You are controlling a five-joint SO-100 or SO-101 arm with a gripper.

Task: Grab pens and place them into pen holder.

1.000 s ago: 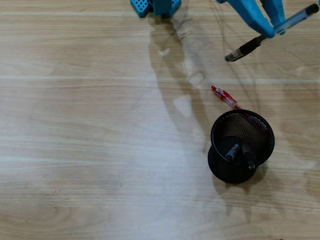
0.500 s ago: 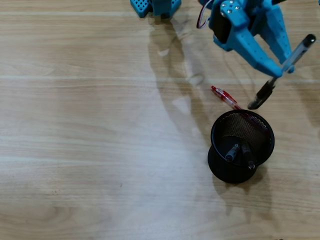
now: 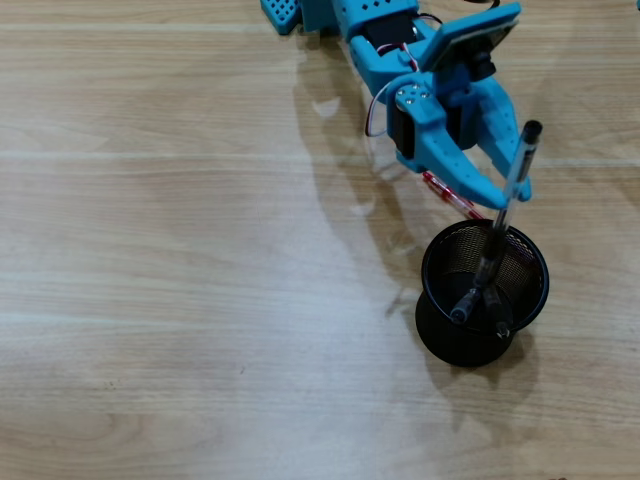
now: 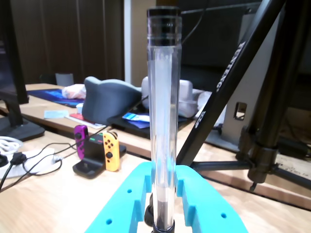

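Note:
In the overhead view my blue gripper (image 3: 503,190) is shut on the clear-barrelled pen (image 3: 523,150), just above the far rim of the black mesh pen holder (image 3: 430,262). The pen stands steeply, and its lower black end dips inside the holder's mouth. Two pens lean inside the holder: a grey pen (image 3: 465,305) and a black pen (image 3: 497,314). A red pen (image 3: 447,191) lies on the table behind the holder, partly under the gripper. In the wrist view the clear pen (image 4: 163,107) rises upright between the blue jaws of the gripper (image 4: 163,170).
The arm's blue base (image 3: 300,12) sits at the top edge of the wooden table (image 3: 180,250). Beyond the table, the wrist view shows black tripod legs (image 4: 228,82), game controllers on a dock (image 4: 104,150) and cables (image 4: 29,162).
The gripper has swung down and left from the upper right with the clear pen. The pen turned from slanted to nearly upright, and its lower end has entered the holder.

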